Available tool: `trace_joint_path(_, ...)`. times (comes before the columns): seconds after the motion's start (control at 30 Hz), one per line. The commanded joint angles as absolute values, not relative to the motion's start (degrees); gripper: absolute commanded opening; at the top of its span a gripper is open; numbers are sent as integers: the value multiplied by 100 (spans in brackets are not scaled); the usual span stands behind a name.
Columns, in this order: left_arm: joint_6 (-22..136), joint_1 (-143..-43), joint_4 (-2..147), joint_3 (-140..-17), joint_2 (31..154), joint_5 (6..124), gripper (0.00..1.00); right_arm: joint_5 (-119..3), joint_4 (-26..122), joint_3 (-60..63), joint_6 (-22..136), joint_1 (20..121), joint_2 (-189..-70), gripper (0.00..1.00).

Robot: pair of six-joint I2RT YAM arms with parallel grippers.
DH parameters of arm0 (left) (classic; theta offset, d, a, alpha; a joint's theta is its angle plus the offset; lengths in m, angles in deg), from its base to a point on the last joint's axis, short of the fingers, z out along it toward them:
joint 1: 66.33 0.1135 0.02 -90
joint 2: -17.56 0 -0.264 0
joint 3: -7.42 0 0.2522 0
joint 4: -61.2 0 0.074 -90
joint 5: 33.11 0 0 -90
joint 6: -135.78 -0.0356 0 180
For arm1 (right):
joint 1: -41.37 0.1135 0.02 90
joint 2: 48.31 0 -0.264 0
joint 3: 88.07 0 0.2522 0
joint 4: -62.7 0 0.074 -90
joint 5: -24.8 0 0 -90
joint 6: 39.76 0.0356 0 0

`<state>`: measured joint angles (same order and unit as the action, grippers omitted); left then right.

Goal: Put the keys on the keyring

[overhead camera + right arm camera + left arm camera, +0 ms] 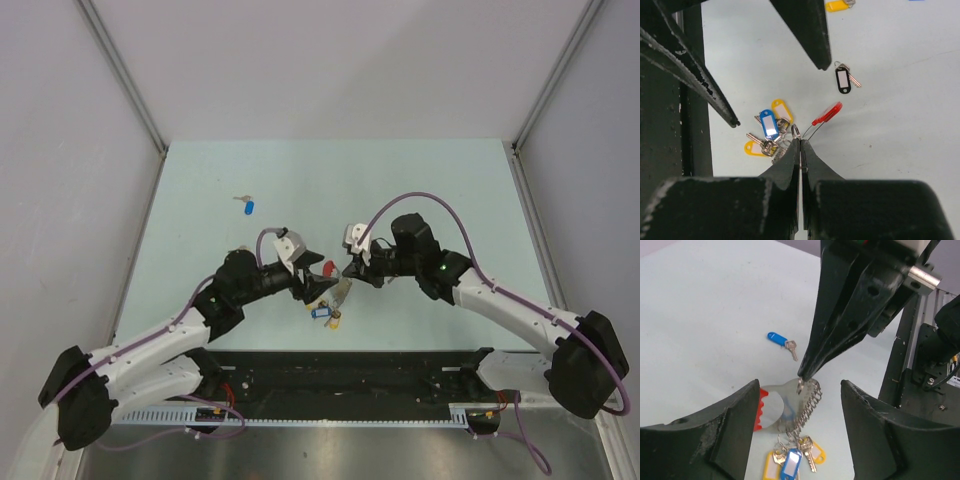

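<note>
top view, left gripper (pixel 312 283): fingers spread, set around the keyring.
top view, right gripper (pixel 349 268): tip to tip with the left gripper from the other side; finger gap cannot be told here.
top view, keyring (pixel 328 268): one, its red arc showing between the two grippers.
top view, keys (pixel 325 315): one bunch on the table (pixel 420 190), just on the near side of both tips; blue and yellow tags.
top view, loose key (pixel 247 206): one, blue head, well beyond the left gripper and to its left.

left wrist, left gripper: two fingers (pixel 735 430) wide apart, gripping nothing; the red arc is just beside the left-hand finger, contact cannot be told.
left wrist, right gripper: reaches in from above between those fingers, tips pressed together on one small silver loop (pixel 800 386) at the keyring's far edge.
left wrist, chain (pixel 810 400): one, silver, running from the loop towards the bunch.
left wrist, keys: three tags counted, two yellow and one blue, low between the fingers.
left wrist, loose key: one, beyond the right gripper's tip.

right wrist, right gripper: fingers flat against each other, pinching the loop at the very tip.
right wrist, keyring: red arc just beyond the tip, to its right.
right wrist, keys: bunch just beyond the tip, to its left; two yellow tags, one blue.
right wrist, left gripper: two fingers well apart, flanking the bunch.
right wrist, black tag (pixel 842 80): one, with one small key, farther out to the right, apart from the keyring.
right wrist, far tag (pixel 837 5): one, yellow, cut off by the top edge.
</note>
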<state>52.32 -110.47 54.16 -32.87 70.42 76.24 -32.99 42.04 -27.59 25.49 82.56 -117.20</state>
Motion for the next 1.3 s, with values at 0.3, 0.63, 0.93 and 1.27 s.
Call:
trace_joint_path(0.3, 3919, -11045, 5131, -3368, 7513, 8483, 54, -3154, 3628, -2457, 1904, 8409, -11687, 0)
trace_joint_path(0.63, 3585, -11045, 5395, -3543, 7969, 8773, 39, -3207, 3505, -2404, 1851, 8479, -11696, 0)
trace_joint_path(0.93, 3637, -11045, 5571, -3666, 8014, 8765, 28, -3189, 3452, -2360, 1834, 8514, -11740, 0)
trace_joint_path(1.27, 3795, -11054, 5562, -3772, 7917, 8914, 32, -3242, 3347, -2281, 1816, 8611, -11819, 0)
